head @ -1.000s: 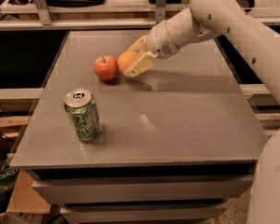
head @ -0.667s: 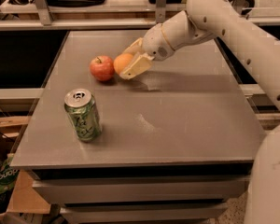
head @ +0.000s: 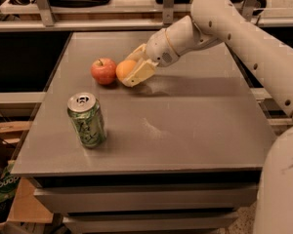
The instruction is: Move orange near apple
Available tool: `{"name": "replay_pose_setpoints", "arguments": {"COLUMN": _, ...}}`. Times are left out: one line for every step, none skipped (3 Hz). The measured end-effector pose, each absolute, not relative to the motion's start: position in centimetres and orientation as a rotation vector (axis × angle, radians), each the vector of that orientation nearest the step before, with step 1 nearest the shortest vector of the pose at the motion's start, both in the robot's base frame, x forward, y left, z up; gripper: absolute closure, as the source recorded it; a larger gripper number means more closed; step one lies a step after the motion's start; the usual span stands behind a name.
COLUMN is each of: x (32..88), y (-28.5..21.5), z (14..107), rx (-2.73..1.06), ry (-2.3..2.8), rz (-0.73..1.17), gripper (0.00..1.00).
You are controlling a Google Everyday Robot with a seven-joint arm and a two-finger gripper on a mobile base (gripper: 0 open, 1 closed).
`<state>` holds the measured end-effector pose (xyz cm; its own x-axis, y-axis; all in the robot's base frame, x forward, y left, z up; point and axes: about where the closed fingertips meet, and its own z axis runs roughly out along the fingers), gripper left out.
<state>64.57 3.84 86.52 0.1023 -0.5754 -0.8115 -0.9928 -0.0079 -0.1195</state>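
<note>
The red apple (head: 103, 70) with a short dark stem sits on the grey table (head: 185, 126) at the back left. The orange (head: 125, 69) rests right beside it, on its right, almost touching. My gripper (head: 133, 68) comes in from the right, low over the table, its cream fingers (head: 140, 72) opening around the orange, one in front and one behind it. The far finger is partly hidden by the fruit.
A green soda can (head: 87, 120) stands upright at the front left of the table. My white arm (head: 234, 28) spans the back right. A shelf rail (head: 88, 23) runs behind the table, and boxes (head: 5, 189) lie on the floor to the left.
The gripper with the orange has shifted slightly left and sits as close to the apple as before. The apple has also shifted slightly left, and the can has not moved on the table.
</note>
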Motion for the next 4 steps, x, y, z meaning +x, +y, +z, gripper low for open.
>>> {"name": "replay_pose_setpoints", "arguments": {"x": 64.42, "y": 3.93, "z": 86.28, "rx": -1.674, "ry": 1.559, "rz": 0.754, "gripper": 0.59}}
{"name": "replay_pose_setpoints", "arguments": {"x": 64.31, "y": 3.99, "z": 86.10, "rx": -1.678, "ry": 1.558, "rz": 0.761, "gripper": 0.35}}
{"name": "replay_pose_setpoints", "arguments": {"x": 64.22, "y": 4.07, "z": 86.04, "rx": -1.684, "ry": 1.556, "rz": 0.765, "gripper": 0.13}}
{"name": "replay_pose_setpoints", "arguments": {"x": 64.13, "y": 4.17, "z": 86.01, "rx": -1.690, "ry": 1.552, "rz": 0.768, "gripper": 0.00}}
